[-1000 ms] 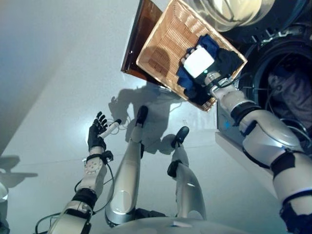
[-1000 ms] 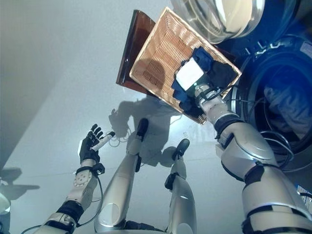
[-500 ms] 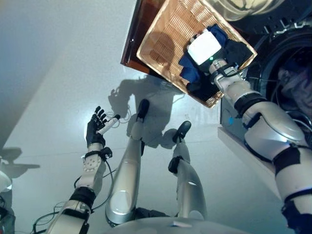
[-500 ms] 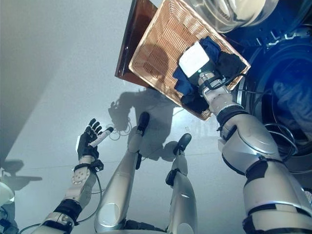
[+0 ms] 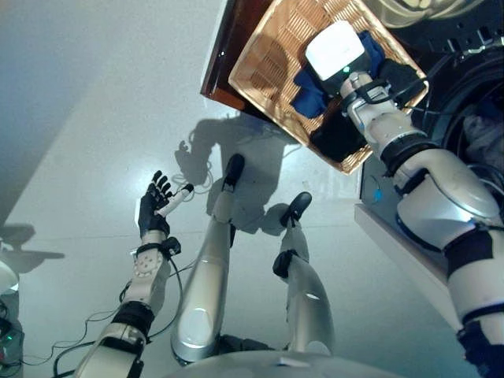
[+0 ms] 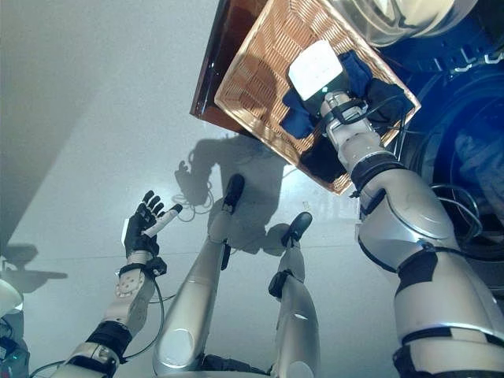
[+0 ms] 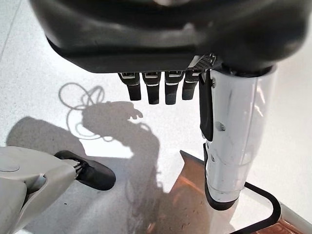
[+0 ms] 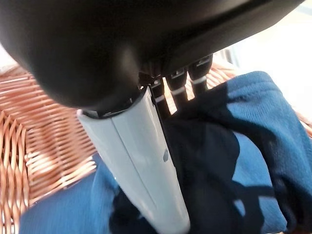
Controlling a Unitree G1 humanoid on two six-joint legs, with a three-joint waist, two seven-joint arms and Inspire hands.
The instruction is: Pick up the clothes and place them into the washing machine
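A wicker basket (image 5: 272, 59) holds a blue garment (image 5: 309, 85) and a dark garment (image 5: 339, 138) in its corner nearest the washing machine (image 6: 472, 169). My right hand (image 8: 141, 161) reaches into the basket; in the eye views the white wrist box covers it. In the right wrist view its fingers (image 8: 178, 90) lie straight on the blue garment (image 8: 248, 146), with the thumb alongside and nothing gripped. My left hand (image 5: 153, 209) hangs open over the floor at the left, holding nothing.
The basket rests on a brown stand (image 5: 224, 55). The machine's open drum (image 5: 484, 134) at the right has grey cloth inside, and its round door (image 6: 394, 16) stands open beyond the basket. A low white ledge (image 5: 394, 244) runs beside my right arm.
The whole picture has shifted, so the camera moved. My right hand stays over the blue garment in the basket, slightly further in. The left hand has barely moved.
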